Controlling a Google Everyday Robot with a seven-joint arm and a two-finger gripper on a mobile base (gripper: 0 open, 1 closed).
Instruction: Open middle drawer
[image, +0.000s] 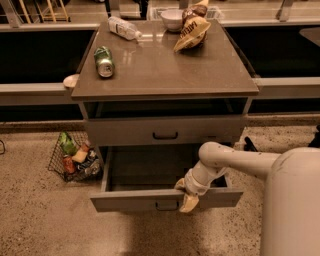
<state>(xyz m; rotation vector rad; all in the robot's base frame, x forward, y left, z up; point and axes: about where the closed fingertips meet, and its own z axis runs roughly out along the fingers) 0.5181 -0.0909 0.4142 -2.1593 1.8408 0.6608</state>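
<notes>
The middle drawer (130, 200) is a wide grey-brown drawer with a flat front and a small black bar handle (166, 205). It stands pulled well out of the cabinet (165, 75), and its dark inside shows. My gripper (187, 197) is at the drawer's front panel, just right of the handle, hanging over the top edge. My pale arm (235, 162) reaches to it from the right. The drawer above (125, 132) has its own black handle and sits nearly closed. Any lower drawer is hidden under the open one.
On the cabinet top lie a green can (104, 61), a plastic bottle (124, 27), a chip bag (192, 31) and a white bowl (171, 19). A wire basket of packets (75, 156) stands on the floor at the left. My robot body (292, 205) fills the lower right.
</notes>
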